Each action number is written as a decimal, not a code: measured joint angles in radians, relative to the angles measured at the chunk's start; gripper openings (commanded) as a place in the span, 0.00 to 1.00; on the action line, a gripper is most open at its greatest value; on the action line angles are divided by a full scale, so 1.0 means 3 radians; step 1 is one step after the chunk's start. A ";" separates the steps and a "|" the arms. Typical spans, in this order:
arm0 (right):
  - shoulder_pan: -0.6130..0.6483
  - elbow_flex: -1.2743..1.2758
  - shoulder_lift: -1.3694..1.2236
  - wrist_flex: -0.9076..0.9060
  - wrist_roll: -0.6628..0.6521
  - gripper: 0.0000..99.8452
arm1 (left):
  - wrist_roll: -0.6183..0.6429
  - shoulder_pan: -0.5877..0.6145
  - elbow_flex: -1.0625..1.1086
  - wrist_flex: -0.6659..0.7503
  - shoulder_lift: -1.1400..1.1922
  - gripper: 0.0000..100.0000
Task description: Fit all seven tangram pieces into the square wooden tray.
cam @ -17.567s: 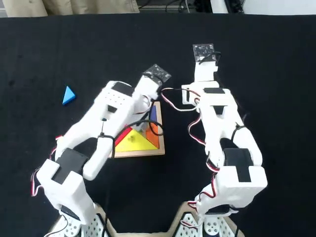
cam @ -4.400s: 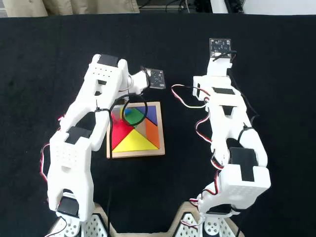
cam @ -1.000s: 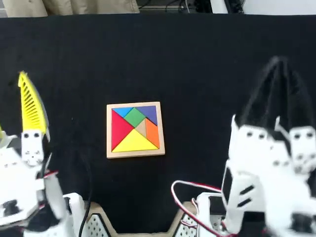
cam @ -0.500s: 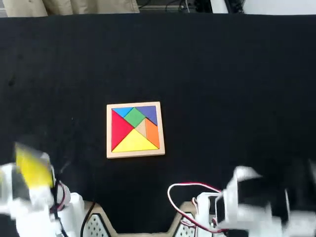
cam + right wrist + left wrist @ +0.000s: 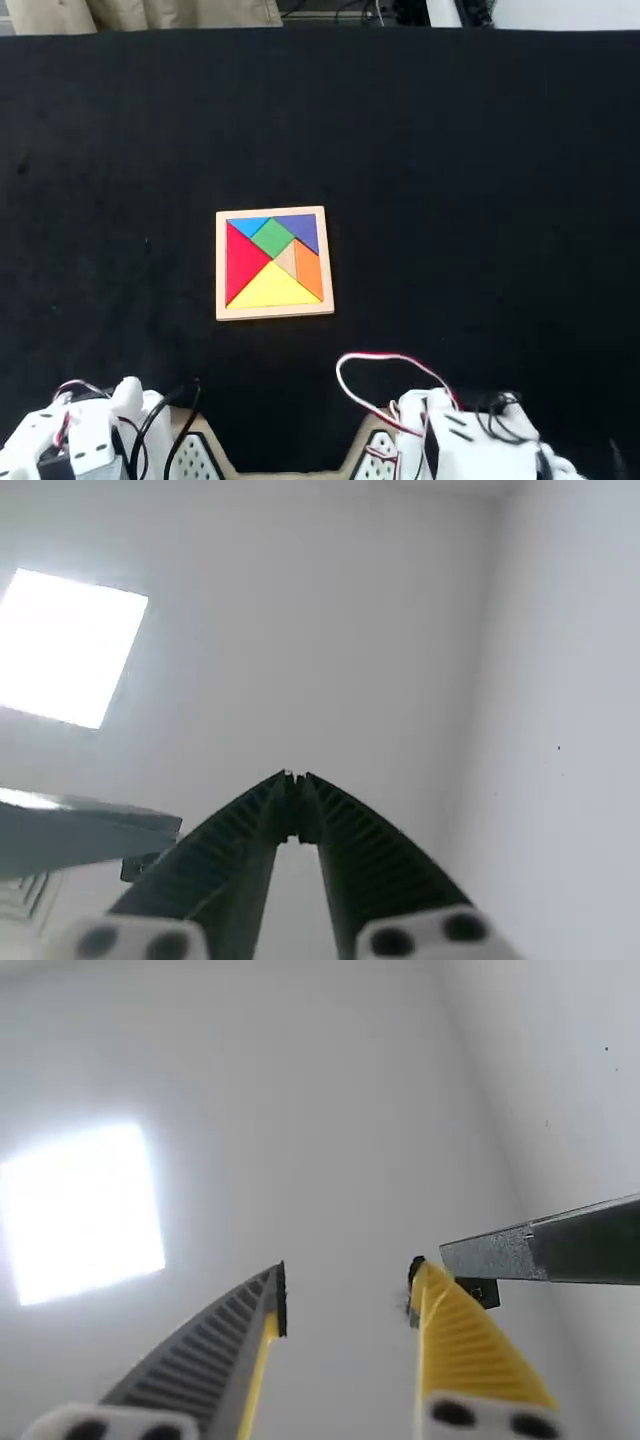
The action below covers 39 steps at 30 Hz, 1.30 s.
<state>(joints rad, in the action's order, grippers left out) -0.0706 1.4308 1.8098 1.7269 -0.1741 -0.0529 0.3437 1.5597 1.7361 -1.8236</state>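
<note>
The square wooden tray lies flat near the middle of the bench, a little toward its left edge. It looks packed: a red triangle, a yellow triangle, a green square, a small blue triangle, a purple piece, an orange piece and a pale wood-coloured triangle meet edge to edge. Whether the pale shape is a piece or bare tray floor, I cannot tell.

The pieces are probably thin, stiff, light wood with smooth painted faces. Seated flush, they offer no side to pinch. The tray's raised rim is the likelier place to take hold, and it would slide easily if nudged.

The left gripper stands wide apart and holds nothing. The right gripper has its tips pressed together, also empty. Both point up at a white ceiling with a bright light panel.

The bench is covered in matte black cloth. Both arms' bases sit at its near edge, with a red-and-white cable looping beside one. A beige curtain hangs beyond the far edge.
</note>
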 measured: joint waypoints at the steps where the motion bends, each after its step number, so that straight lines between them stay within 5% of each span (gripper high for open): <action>1: 0.0000 0.0056 0.0000 0.0026 -0.0097 0.02 | 0.0000 0.0000 0.0020 0.0000 0.0000 0.22; 8: 0.0000 0.0537 0.0000 0.0051 -0.0317 0.02 | 0.0430 0.0000 0.0384 -0.0020 0.0000 0.21; 12: 0.0000 0.0818 0.0000 -0.0015 -0.0317 0.02 | 0.0736 0.0005 0.0399 -0.0491 0.0000 0.21; 27: 0.0000 0.0839 0.0000 -0.1519 -0.0343 0.02 | 0.0813 -0.0251 0.0399 -0.3253 0.0010 0.22; 39: 0.0000 0.0844 0.0000 -0.3652 -0.0348 0.01 | 0.0813 -0.0604 0.0399 -0.6485 0.0026 0.22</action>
<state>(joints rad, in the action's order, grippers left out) -0.0706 1.6840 1.8098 0.6314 -0.2785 0.1910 0.1626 1.6794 -0.2094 -1.8159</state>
